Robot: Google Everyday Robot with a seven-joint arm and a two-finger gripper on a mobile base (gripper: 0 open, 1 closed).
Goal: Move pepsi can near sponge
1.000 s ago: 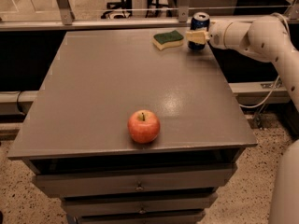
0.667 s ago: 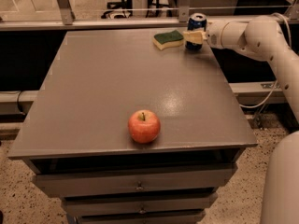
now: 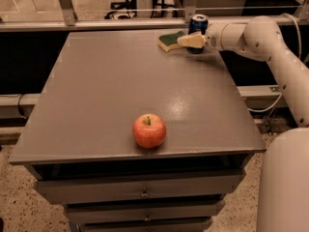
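Note:
The pepsi can [image 3: 198,22], dark blue with a silver top, stands upright at the far right of the grey table [image 3: 120,81]. The sponge [image 3: 170,39], green over pale yellow, lies just left of it, almost touching. My gripper [image 3: 187,37] reaches in from the right on the white arm [image 3: 256,33]. One beige finger [image 3: 192,41] crosses the front of the can's lower half, with its tip by the sponge's right edge. The other finger is hidden behind the can. The gripper is open around the can.
A red apple [image 3: 149,130] sits near the table's front edge, in the middle. Drawers [image 3: 140,192] are below the tabletop. A metal rail [image 3: 120,23] and frame posts run behind the far edge. The robot's white body [image 3: 285,182] fills the lower right.
The gripper and the pepsi can have moved a little to the left, closer to the sponge. The apple and the sponge have not moved.

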